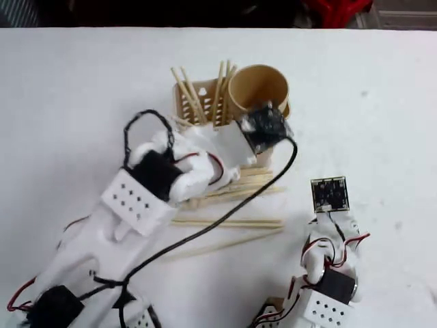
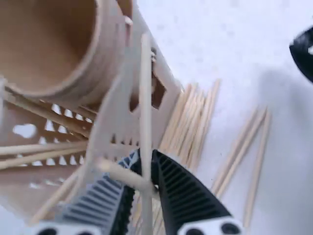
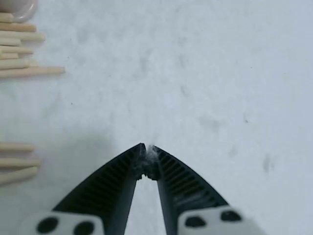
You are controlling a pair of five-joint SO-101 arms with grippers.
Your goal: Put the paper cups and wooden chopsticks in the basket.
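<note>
A light wooden basket stands at the table's middle back with several chopsticks upright in it and a brown paper cup standing in its right side. My left gripper is at the basket's front wall, shut on a wooden chopstick that points up along the wall beside the paper cup. More chopsticks lie loose on the table in front of the basket. My right gripper is shut with nothing in it, low over bare table to the right of those chopsticks.
The left arm and its black cable stretch across the table's left front to the basket. The right arm stands at the front right. White table lies bare to the right and far left.
</note>
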